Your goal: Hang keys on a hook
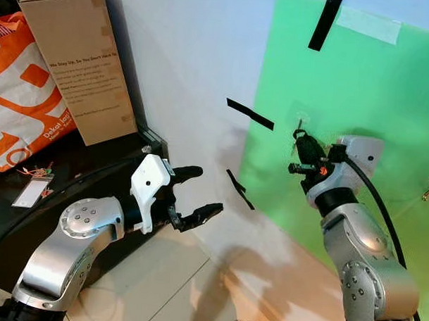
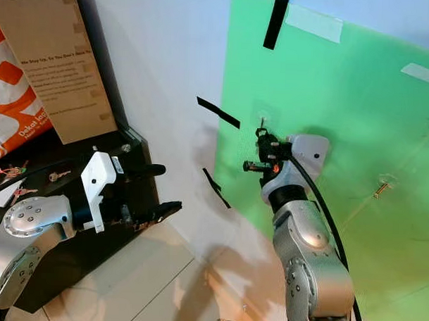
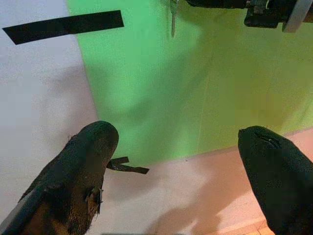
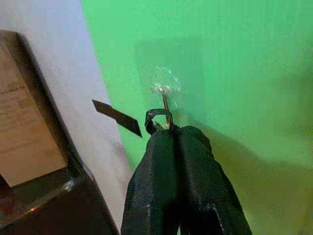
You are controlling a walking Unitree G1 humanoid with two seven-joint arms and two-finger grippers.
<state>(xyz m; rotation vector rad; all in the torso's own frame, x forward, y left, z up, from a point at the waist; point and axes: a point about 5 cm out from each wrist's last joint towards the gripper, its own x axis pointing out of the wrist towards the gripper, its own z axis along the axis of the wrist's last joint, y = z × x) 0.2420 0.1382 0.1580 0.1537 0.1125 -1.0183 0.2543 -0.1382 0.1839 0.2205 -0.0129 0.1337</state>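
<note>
The right gripper [image 4: 168, 128] is raised against the green sheet [image 1: 364, 102] on the wall. Its fingers [image 4: 195, 161] are pressed together, and the key ring [image 4: 157, 119] is pinched at their tips. The ring is held just below the clear hook [image 4: 165, 87], which is stuck on the sheet; the hook's metal pin seems to reach the ring, but contact cannot be told. A key [image 3: 173, 19] is seen hanging under this gripper in the left wrist view. The left gripper [image 1: 192, 195] is held lower, near the white wall, with its fingers spread wide and nothing between them. Black tape strips [image 1: 250, 114] are fixed on the wall.
</note>
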